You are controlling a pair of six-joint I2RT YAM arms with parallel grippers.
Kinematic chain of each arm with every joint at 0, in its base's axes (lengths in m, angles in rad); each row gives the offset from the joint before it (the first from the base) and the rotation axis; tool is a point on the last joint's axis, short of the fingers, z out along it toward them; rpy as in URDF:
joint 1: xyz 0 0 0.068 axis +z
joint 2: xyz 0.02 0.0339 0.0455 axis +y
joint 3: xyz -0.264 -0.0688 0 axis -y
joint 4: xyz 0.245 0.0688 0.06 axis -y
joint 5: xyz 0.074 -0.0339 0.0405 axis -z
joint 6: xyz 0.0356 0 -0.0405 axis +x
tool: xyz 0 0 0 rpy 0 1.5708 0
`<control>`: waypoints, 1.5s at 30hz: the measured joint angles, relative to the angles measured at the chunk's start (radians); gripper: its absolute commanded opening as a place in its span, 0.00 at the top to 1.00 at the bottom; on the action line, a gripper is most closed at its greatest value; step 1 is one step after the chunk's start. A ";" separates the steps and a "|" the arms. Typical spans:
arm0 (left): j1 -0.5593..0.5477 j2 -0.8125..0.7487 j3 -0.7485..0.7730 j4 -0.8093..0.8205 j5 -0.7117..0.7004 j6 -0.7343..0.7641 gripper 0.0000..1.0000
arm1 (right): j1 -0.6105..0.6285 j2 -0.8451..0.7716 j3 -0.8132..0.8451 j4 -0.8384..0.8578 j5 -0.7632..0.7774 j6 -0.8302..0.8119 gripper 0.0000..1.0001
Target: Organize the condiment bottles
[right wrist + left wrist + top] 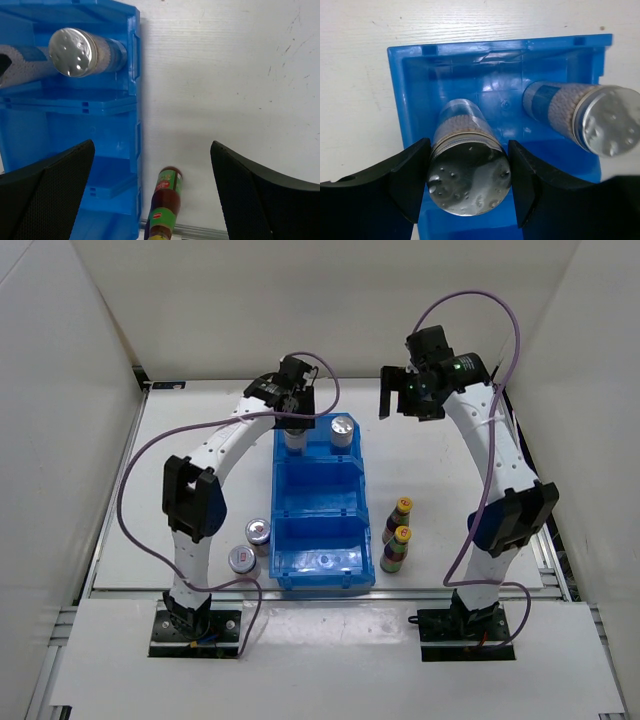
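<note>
A silver-lidded shaker (pixel 466 165) sits upright between the fingers of the left claw (pixel 469 176), which is clamped on its sides just under the lid. Gripping it there keeps it vertical, and its base is down inside the end compartment of the blue bin (pixel 400 90), so it looks to be at the point of being set down rather than carried.

Just to the right of that claw in its wrist view, a second shaker (pixel 580 115) stands in the same compartment. The two are apart, not touching, and the held one takes the left half, which leaves the fingers room to spread without knocking its neighbour. Putting like with like in one compartment seems to be the sorting rule.

Back toward the left arm's base, outside the bin's left wall, two more shakers (pixel 258 531) (pixel 243 559) stand on the table (pixel 450 460), apparently waiting their turn.

The right claw (pixel 150 155) hangs wide open and empty above the table, just beside the bin's right wall. Below it and toward its own base stand two slim bottles (pixel 400 510) (pixel 397 545) with yellow caps, side by side. That open, raised pose probably keeps it clear of the left arm's placing.
</note>
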 measured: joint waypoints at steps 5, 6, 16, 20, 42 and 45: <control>0.002 0.075 0.032 -0.001 0.000 -0.020 0.53 | 0.000 -0.014 -0.059 0.000 -0.003 0.013 0.00; 0.002 0.085 0.034 -0.001 0.000 -0.023 0.47 | 0.000 -0.016 -0.066 -0.001 -0.005 0.018 0.00; 0.009 0.090 0.055 0.025 0.006 -0.033 0.00 | 0.000 -0.190 -0.286 -0.001 -0.063 0.000 0.00; 0.015 0.089 0.055 0.026 0.010 -0.034 0.00 | 0.008 -0.326 -0.397 -0.014 -0.126 -0.021 0.00; 0.097 -0.680 -0.334 0.026 -0.074 0.039 0.00 | 0.135 -0.491 -0.764 -0.032 -0.104 -0.009 0.21; 0.110 -0.737 -0.431 0.005 -0.073 0.039 0.00 | 0.146 -0.489 -0.777 -0.021 -0.082 -0.010 0.30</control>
